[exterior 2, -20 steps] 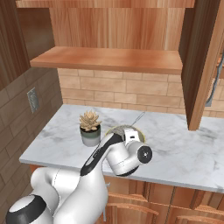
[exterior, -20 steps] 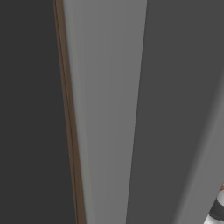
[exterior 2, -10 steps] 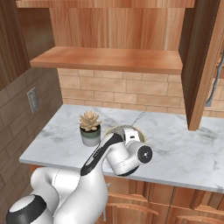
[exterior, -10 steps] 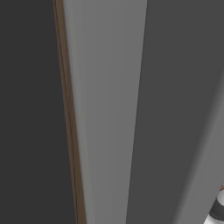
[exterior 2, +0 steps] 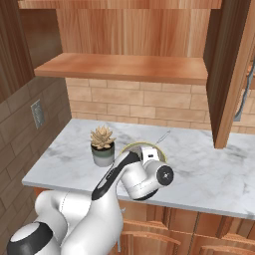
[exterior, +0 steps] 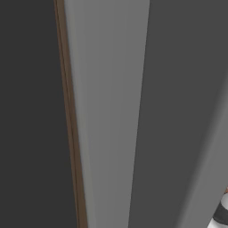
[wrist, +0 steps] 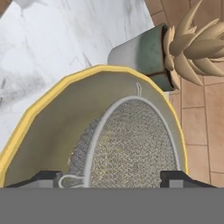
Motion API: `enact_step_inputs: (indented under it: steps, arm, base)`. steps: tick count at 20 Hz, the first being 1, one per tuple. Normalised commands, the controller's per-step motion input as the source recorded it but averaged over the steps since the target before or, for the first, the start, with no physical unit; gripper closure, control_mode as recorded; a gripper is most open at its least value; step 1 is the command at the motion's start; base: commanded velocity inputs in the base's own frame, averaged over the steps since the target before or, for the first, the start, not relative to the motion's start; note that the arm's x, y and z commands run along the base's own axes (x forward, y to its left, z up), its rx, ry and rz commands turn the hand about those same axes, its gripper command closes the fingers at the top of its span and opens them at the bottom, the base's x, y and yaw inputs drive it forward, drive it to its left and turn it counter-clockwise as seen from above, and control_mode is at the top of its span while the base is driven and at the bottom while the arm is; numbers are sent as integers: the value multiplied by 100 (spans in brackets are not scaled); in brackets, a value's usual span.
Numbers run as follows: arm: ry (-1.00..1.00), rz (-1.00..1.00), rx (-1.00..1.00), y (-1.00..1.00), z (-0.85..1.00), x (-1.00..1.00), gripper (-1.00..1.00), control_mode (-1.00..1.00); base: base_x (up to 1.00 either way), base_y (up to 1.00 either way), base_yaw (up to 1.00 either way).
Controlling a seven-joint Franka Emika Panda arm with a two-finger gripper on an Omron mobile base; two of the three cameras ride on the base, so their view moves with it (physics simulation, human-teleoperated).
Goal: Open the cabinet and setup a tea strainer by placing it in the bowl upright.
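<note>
The cabinet (exterior 2: pixel 226 74) is hanging with its door swung wide out over the right end of the marble counter (exterior 2: pixel 209 169), so the opening half of the job looks taken care of, and the shelf (exterior 2: pixel 122 67) inside is sitting bare in the part that shows. Makes sense, since the thing that lived up there is now down below.

The arm is folding forward off the base and bending sharply at the wrist, pointing its hand down over the yellow-rimmed bowl (exterior 2: pixel 133 147) that's sitting on the counter just beside the little potted succulent (exterior 2: pixel 102 145). A thin handle is poking up and to the right past the bowl's far rim.

From the hand camera, the tea strainer (wrist: pixel 131 144) is sitting inside the bowl (wrist: pixel 52 131), mesh cup facing up, rim resting close to the bowl's inner wall, which reads as upright and pretty much where the task wants it. The succulent (wrist: pixel 183 52) is just behind.

The tool (wrist: pixel 117 177) is hanging right over the strainer with its fingertips (wrist: pixel 43 177) spread far apart on either side, gripping nothing, so the strainer is looking let go.
</note>
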Motion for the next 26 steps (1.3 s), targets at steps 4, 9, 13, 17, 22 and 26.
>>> enact_step_inputs:
  steps: [4,9,13,17,22,26]
  arm:
    - [0,0,0,0,0,0,-100,-100]
    - [0,0,0,0,5,0,-100,-100]
    - [0,0,0,0,33,0,-100,-100]
    - [0,0,0,0,47,0,-100,-100]
    - [5,0,0,0,42,0,-100,-100]
    - [9,0,0,0,19,-8,-100,-100]
  base:
    - [0,0,0]
    - [0,0,0]
    - [0,0,0]
    - [0,0,0]
    - [0,0,0]
    - [0,0,0]
